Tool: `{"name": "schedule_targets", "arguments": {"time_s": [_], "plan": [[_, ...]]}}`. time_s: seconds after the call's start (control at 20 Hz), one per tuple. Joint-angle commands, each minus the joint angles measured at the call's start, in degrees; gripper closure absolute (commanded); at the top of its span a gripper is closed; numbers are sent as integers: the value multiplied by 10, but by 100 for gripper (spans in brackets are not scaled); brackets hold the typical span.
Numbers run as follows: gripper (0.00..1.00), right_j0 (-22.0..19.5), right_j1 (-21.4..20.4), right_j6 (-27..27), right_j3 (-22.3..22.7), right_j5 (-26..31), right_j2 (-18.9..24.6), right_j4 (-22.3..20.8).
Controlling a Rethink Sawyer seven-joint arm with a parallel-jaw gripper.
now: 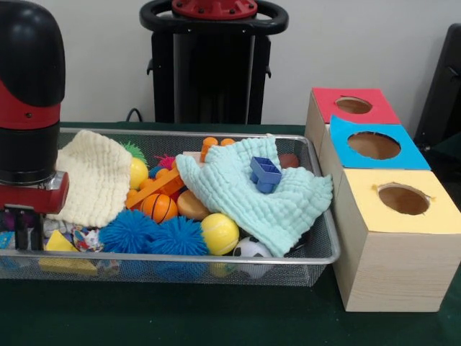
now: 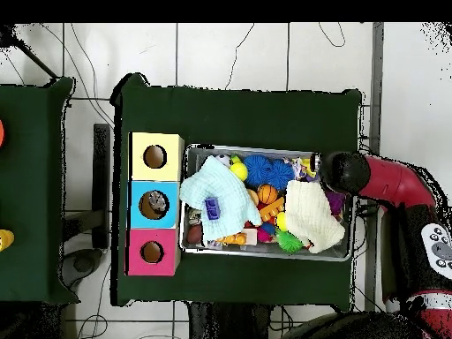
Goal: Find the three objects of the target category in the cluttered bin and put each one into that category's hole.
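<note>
Red and black, the arm's last link descends at the left edge of the front view, ending at the gripper (image 1: 21, 229) over the bin's left end; dark fingers hang beneath the red wrist block, but whether they stand apart or together cannot be told, and nothing is visibly held. Beneath and to the right lies the wire mesh bin (image 1: 317, 256), still crowded. A cream cloth (image 1: 94, 176) drapes its left portion. Next come two blue spiky balls (image 1: 155, 236) at the front, an orange basketball (image 1: 159, 207) behind them, and a yellow ball (image 1: 219, 233) beside a small soccer ball (image 1: 251, 249). A pale green cloth (image 1: 259, 198) covers the right portion, with a small blue block (image 1: 265, 174) resting on top of it.

Right of the bin, close against its wall, stand three wooden boxes: red-topped box (image 1: 353, 106) farthest, blue-topped box (image 1: 374, 144) in the middle, yellow-topped box (image 1: 403, 200) nearest. In the overhead view something greyish seems to sit inside the blue-topped hole, though it is too small to identify; the other two holes look dark and empty. Judged from this, at most one delivery is made, and the target category cannot be told; the searching largely remains, with both cloths probably hiding candidates.
</note>
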Motion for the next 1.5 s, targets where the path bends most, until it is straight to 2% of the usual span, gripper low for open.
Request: {"name": "schedule_targets", "arguments": {"time_s": [0.05,0.2,0.65,1.1,1.5], "plan": [[100,-15,31,-17,5,6,9,-14],[100,-13,24,-11,12,10,5,-12],[100,1,-57,-1,63,51,-15,0],[100,7,-111,-5,98,71,-25,9],[100,8,-107,-1,100,67,-23,11]]}}
